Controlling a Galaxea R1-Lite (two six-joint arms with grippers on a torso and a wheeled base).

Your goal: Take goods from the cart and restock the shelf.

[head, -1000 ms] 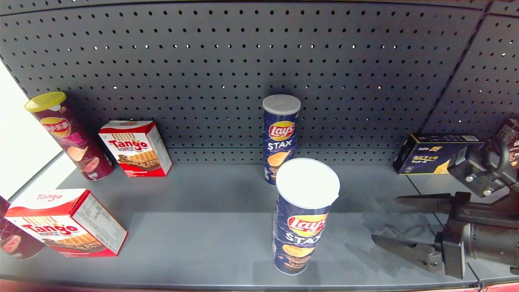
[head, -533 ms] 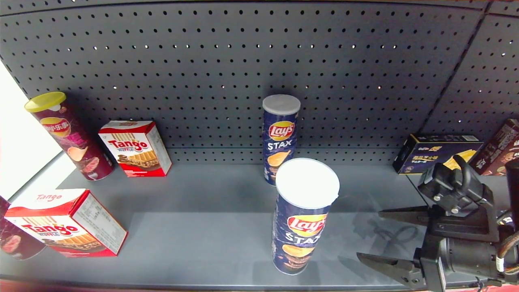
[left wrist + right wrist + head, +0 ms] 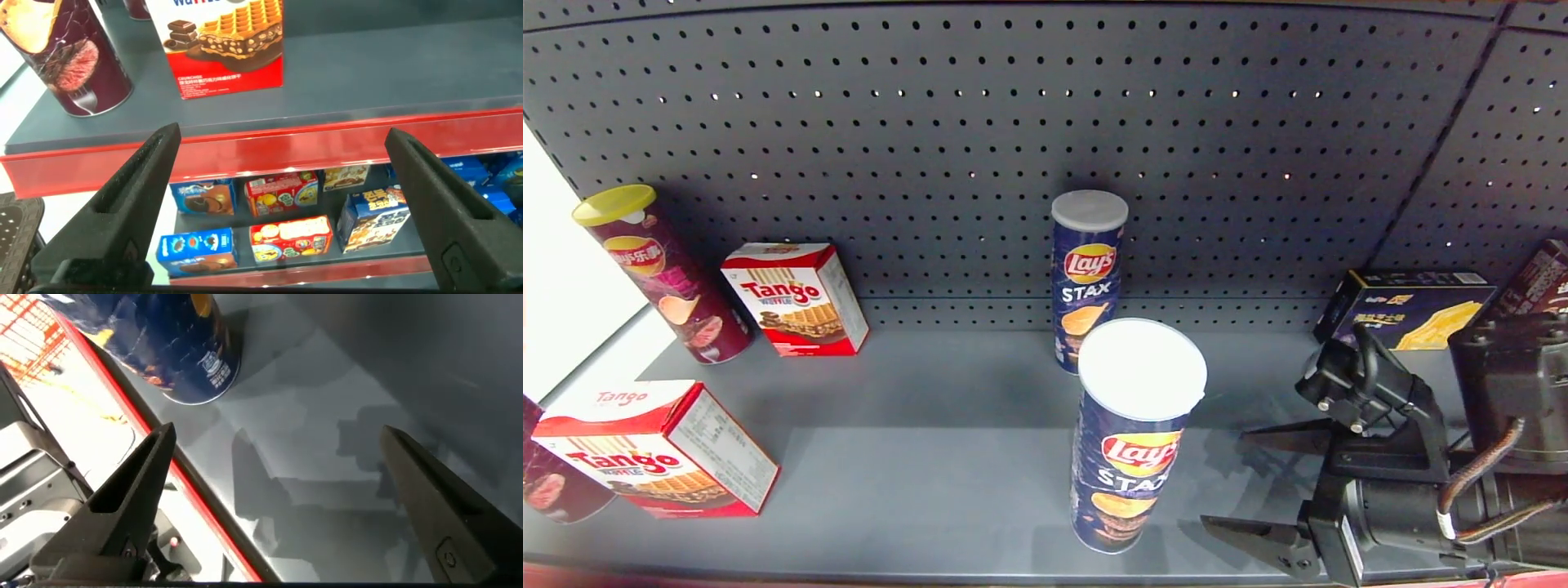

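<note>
**Shelf stock as I see it, left to right**

Shelf [image 3: 915,457], grey, with pegboard back [image 3: 931,122] and red front lip [image 3: 270,151]; I log the following on it.

Dark can [image 3: 551,490], at the far left edge, only partly in view; front wafer box [image 3: 654,449], red and white, just beside it near the lip; maroon can [image 3: 662,273], yellow lid, upright at the back; rear wafer box [image 3: 796,298], upright beside that can, close to the pegboard back.

Left gripper [image 3: 282,135], fingers spread wide with nothing between them, facing the lip, with the dark can and front wafer box standing on the shelf above it; small boxes [image 3: 282,237] on a lower shelf beneath.

Rear blue chip can [image 3: 1088,278], upright at mid-shelf against the back; front blue chip can [image 3: 1135,433], upright in front of it, near the lip.

Right gripper [image 3: 1225,480], fingers spread and empty, just to the right of the front blue chip can and not touching it; my right wrist camera shows that can standing close to the lip.

Navy box [image 3: 1409,309], at the back right; brown box [image 3: 1539,273], far right, partly in view.
</note>
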